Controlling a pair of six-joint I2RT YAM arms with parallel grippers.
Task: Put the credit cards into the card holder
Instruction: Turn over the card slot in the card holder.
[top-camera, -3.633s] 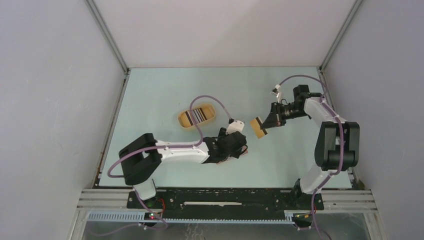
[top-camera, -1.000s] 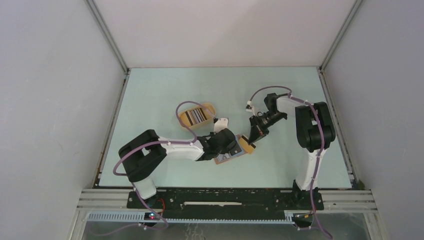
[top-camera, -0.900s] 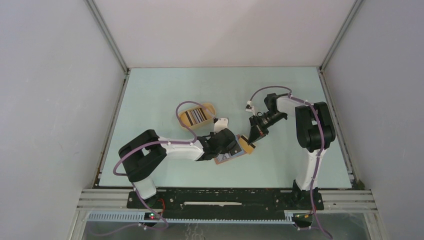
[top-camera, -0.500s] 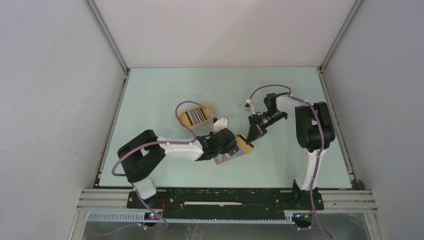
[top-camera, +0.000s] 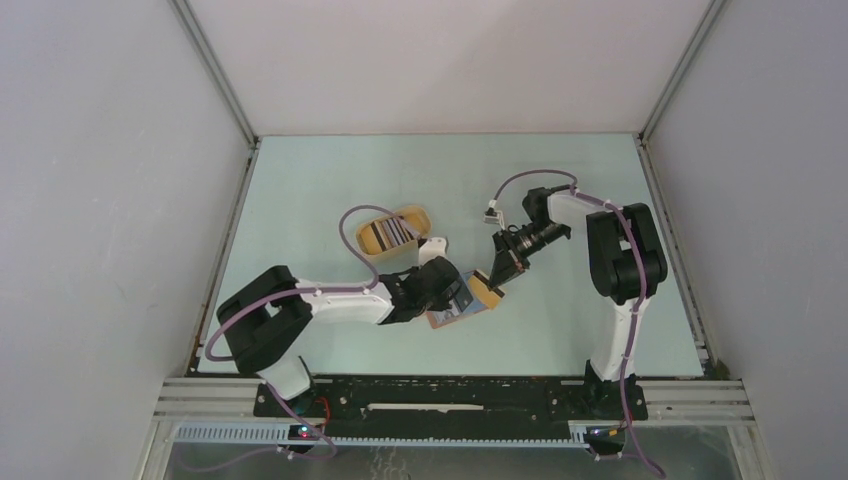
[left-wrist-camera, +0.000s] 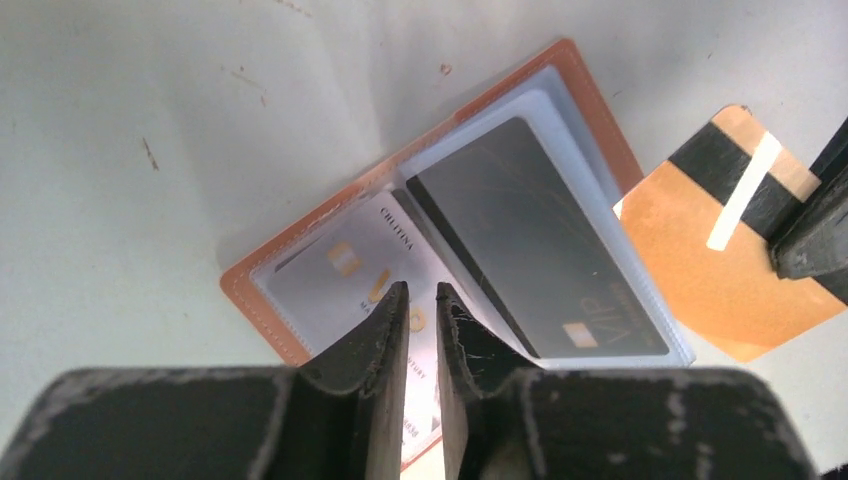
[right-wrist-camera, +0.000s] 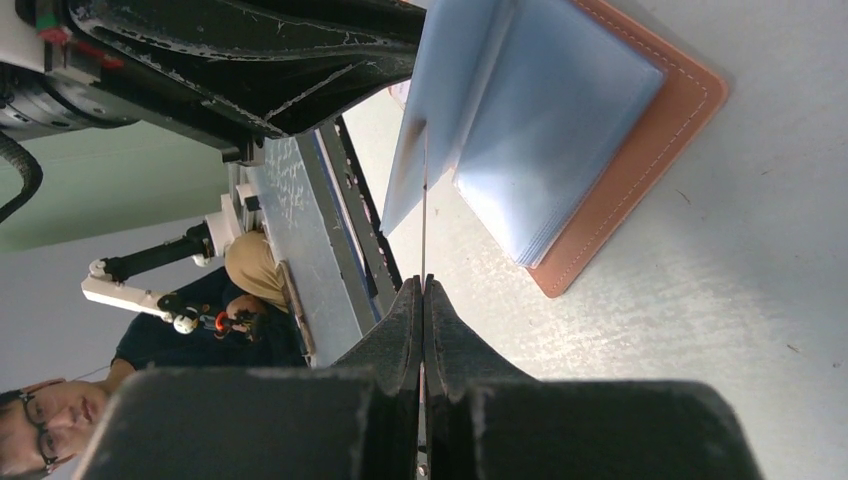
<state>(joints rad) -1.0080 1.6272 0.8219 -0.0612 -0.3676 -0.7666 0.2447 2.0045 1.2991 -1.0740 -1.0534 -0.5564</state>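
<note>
Top view: holder (top-camera: 452, 318) half hidden under left gripper (top-camera: 462, 298). Left wrist: silver card (left-wrist-camera: 335, 265) lower print behind fingers (left-wrist-camera: 380, 340); orange card (left-wrist-camera: 700, 265) far corner covered by right gripper (left-wrist-camera: 815, 235).

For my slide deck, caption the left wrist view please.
Left gripper hovers over the open card holder; right gripper holds an orange card beside it.

Closed right gripper (right-wrist-camera: 424, 285) pinches a thin card (right-wrist-camera: 424, 200), seen edge-on. Card's far end reaches the lifted clear sleeves (right-wrist-camera: 540, 120) of the open card holder (right-wrist-camera: 650, 140). Reddish-brown cover lies on table (right-wrist-camera: 700, 330). Black left arm (right-wrist-camera: 250, 60) top left.
</note>
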